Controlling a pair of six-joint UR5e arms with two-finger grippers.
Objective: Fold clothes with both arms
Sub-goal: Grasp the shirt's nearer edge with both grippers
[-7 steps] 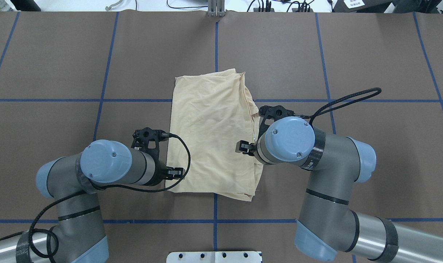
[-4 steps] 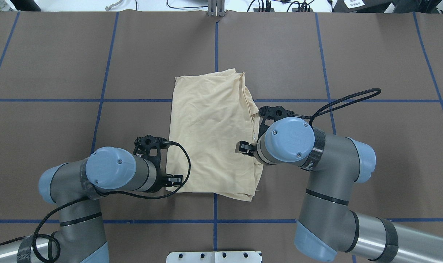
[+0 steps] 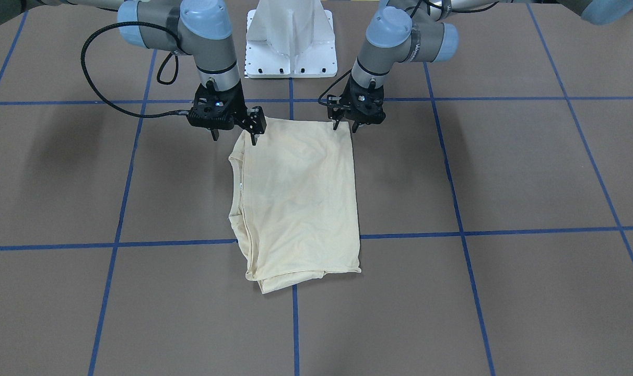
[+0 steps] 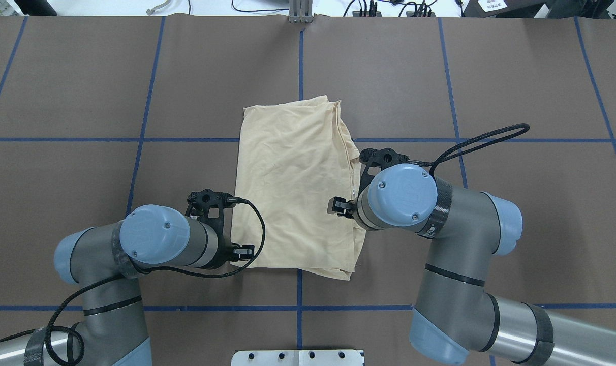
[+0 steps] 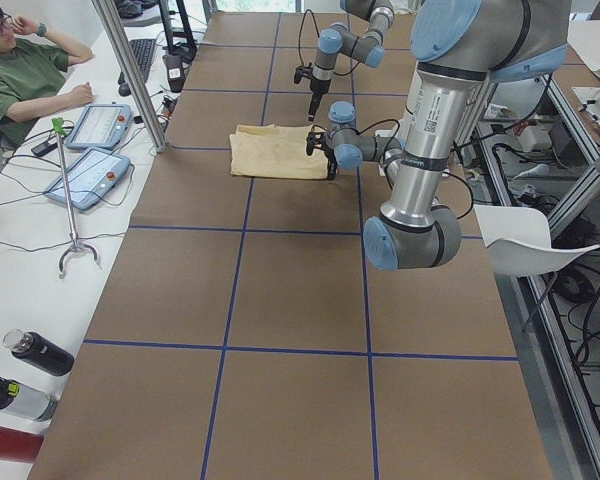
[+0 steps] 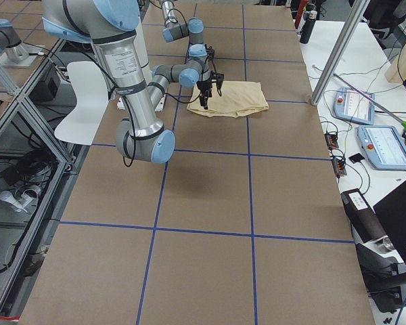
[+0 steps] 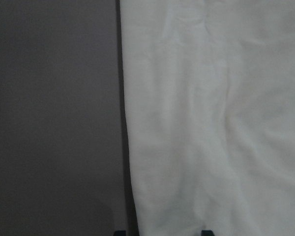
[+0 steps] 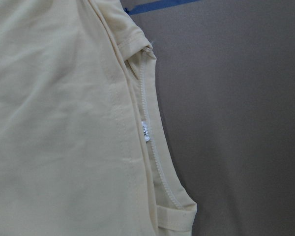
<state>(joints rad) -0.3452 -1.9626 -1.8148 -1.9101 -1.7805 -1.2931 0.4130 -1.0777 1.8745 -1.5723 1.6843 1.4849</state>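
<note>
Overhead exterior plus the front-facing cam: looking at a pale cream-yellow thin knit shirt folded into a rough rectangle mid-table on the brown blue-taped tabletop, ribbed neckline and small white label along its right edge. Got the black two-finger left gripper with jaws parted at the robot-side left corner, straddling the cloth edge. Same deal with the black right gripper, jaws spread wide over the right edge nearby; no contact with fabric.
</note>
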